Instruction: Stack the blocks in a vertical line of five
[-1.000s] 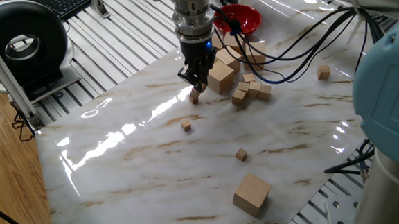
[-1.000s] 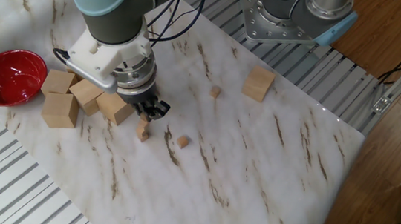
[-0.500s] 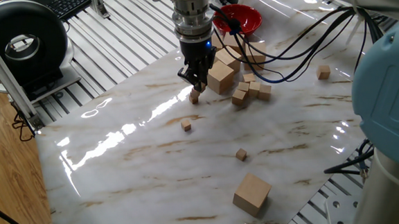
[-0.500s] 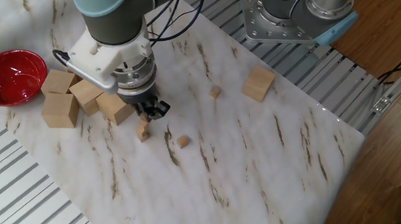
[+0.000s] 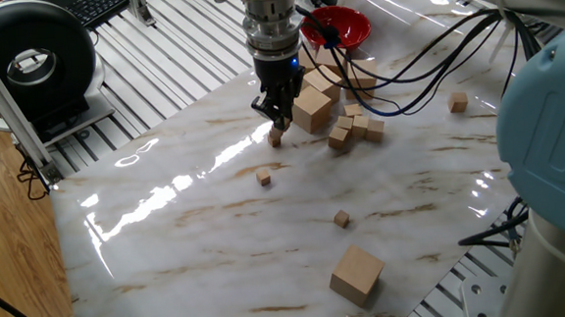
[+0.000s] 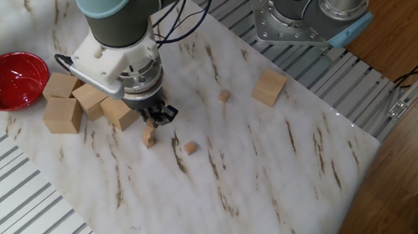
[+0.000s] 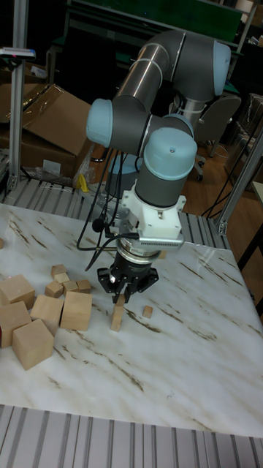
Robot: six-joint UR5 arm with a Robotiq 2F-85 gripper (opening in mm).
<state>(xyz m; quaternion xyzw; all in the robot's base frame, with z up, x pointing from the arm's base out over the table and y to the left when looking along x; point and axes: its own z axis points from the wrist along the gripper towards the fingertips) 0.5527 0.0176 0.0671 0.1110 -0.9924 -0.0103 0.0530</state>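
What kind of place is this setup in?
Likely a robotics lab: the robot arm is mounted at a marble-patterned table on aluminium rails, with cardboard boxes and an office chair behind.

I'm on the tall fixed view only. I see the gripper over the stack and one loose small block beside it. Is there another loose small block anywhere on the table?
Observer: Yes. A second small block lies alone, farther from the stack than the nearer small block you see.
Operator: Anything crowding it?
Observer: A large cube sits just beyond it, with a gap between them.
Operator: What's past the big cubes at my left edge?
Observer: A red bowl, near the table's edge beside those cubes.
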